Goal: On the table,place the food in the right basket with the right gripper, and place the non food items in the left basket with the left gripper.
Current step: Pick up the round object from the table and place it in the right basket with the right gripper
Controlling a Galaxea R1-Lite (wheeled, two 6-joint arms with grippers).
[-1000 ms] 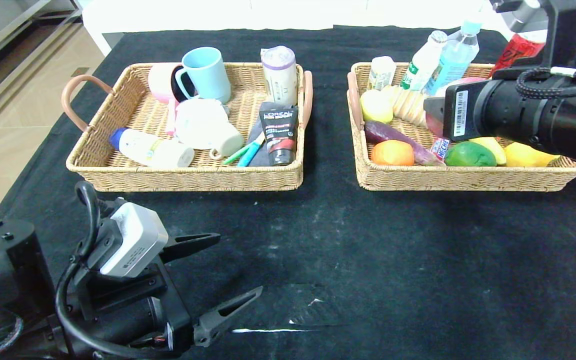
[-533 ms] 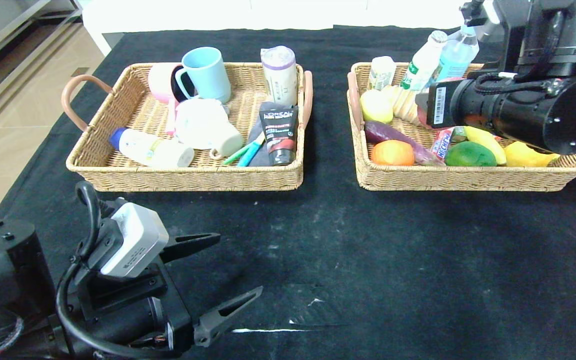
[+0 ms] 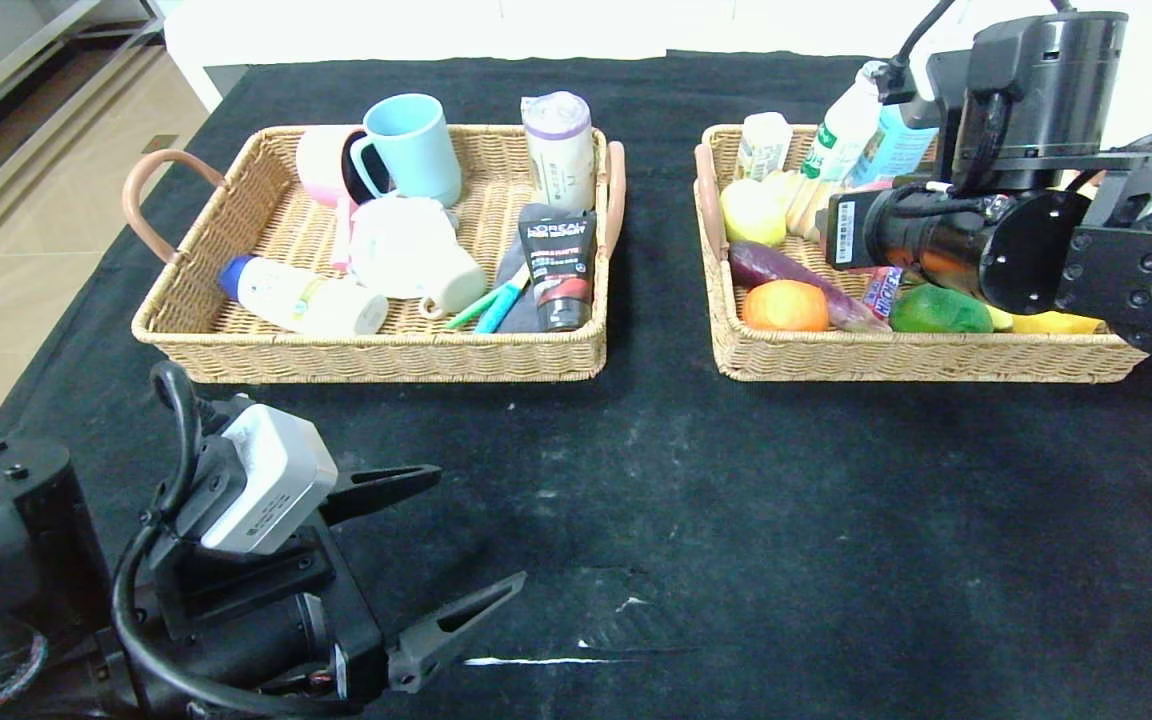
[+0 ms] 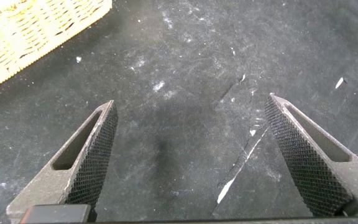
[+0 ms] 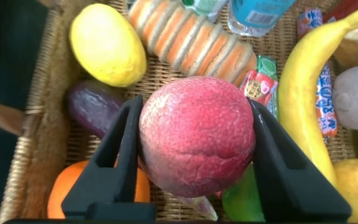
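Note:
My right gripper (image 5: 194,104) is shut on the red-pink peach (image 5: 196,140) and holds it above the contents of the right basket (image 3: 916,362). In the head view its wrist (image 3: 886,235) hides the fingers and the peach. Below it lie the purple eggplant (image 3: 786,270), the orange (image 3: 785,306) and the Hi-Chew stick (image 3: 881,292). The white bottle with blue cap (image 3: 296,297) and the white dish (image 3: 391,235) lie in the left basket (image 3: 366,360). My left gripper (image 3: 479,525) is open and empty over bare black cloth at the front left; the left wrist view shows it too (image 4: 190,102).
The right basket also holds a lemon (image 3: 751,212), a green fruit (image 3: 939,310), bananas and bottles. The left basket holds mugs, a black tube (image 3: 558,268) and a roll. The black table (image 3: 736,520) stretches in front of both baskets.
The right arm has swung round over the right basket, and its wrist has shifted a little to the left. The left arm has not moved.

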